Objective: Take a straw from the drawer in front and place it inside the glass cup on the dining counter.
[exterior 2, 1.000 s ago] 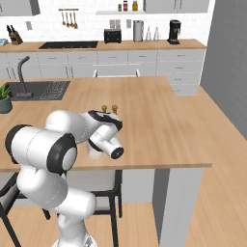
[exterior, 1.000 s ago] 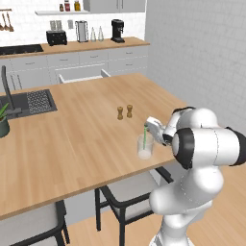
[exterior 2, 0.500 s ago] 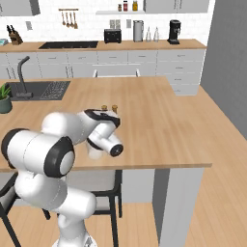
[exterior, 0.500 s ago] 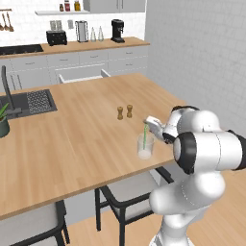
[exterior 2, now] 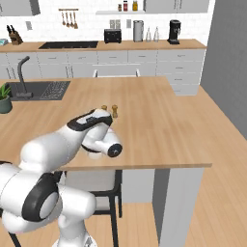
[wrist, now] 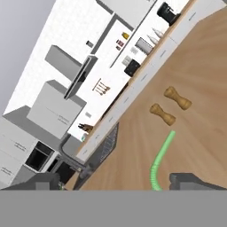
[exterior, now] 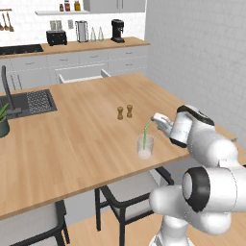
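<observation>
Thin bright green straw stands in clear glass tumbler just beside the gripper, fingers apart, gripping nothing.

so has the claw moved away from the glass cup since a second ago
Yes. In the left base view the claw has drawn back right, away from the glass cup, which holds the straw in the same place near the shakers.

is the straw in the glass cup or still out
In. The straw stands inside the glass cup on the dining counter, its green top leaning above the rim.
</observation>
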Robot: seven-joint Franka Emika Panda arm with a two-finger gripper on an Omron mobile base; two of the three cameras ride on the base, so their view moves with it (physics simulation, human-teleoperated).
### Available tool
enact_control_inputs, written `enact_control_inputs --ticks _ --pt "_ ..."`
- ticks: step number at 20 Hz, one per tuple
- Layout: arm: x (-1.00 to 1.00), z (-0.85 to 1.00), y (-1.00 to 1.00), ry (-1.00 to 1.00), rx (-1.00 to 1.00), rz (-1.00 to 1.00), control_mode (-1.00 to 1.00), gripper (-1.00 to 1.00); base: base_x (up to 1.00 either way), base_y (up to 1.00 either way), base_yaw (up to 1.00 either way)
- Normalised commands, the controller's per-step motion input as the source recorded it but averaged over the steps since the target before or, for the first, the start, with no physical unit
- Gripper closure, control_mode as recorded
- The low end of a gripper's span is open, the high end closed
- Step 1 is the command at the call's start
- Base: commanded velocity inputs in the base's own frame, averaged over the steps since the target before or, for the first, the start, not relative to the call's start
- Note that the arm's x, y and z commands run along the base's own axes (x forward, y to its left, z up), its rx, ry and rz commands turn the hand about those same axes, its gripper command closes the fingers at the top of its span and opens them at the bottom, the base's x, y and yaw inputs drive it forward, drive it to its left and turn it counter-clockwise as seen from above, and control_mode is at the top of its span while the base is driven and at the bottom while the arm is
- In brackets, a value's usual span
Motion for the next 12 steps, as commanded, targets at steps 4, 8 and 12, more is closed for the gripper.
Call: enact_control_inputs --ticks 4,8,12 --pt "-0.95 0.72 -0.62 0.05 0.00 0.00 -1.00 -1.00 0.00 0.00 0.00" --pt "-1.00 0.87 -0.64 0.07 0.00 0.00 -1.00 -1.00 0.00 0.00 0.00" --pt "-1.00 0.87 -0.62 0.13 0.00 0.00 -1.00 -1.00 0.00 0.00 0.00"
